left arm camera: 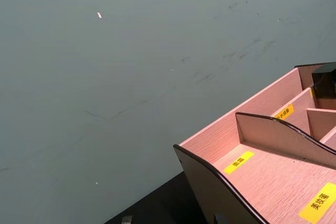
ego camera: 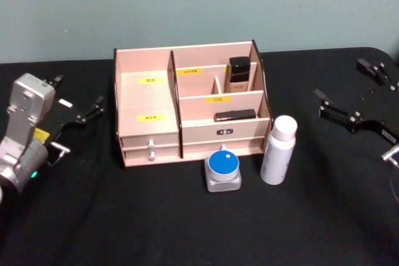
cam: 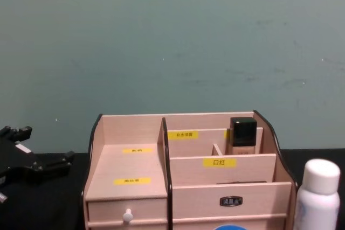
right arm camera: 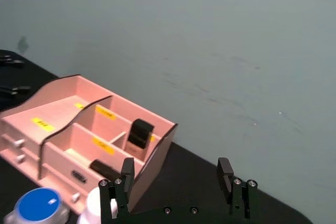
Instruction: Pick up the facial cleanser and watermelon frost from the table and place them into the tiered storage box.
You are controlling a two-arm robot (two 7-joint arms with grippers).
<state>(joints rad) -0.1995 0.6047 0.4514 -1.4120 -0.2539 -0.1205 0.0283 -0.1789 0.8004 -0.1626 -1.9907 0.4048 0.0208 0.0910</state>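
1. My left gripper hangs over the black table, well to the left of the tiered storage box. Its fingers are spread wide and hold nothing.
2. My right gripper hangs well to the box's right, equally wide apart and empty.
3. The facial cleanser, a white bottle, stands upright on the table just beside the box's front right corner.
4. The watermelon frost, a small jar with a round blue lid, sits just in front of the box's drawers, near the bottle's left.
5. Inside the box, a dark-capped bottle stands in the back right compartment, and a dark flat item lies in the lower tier before it.
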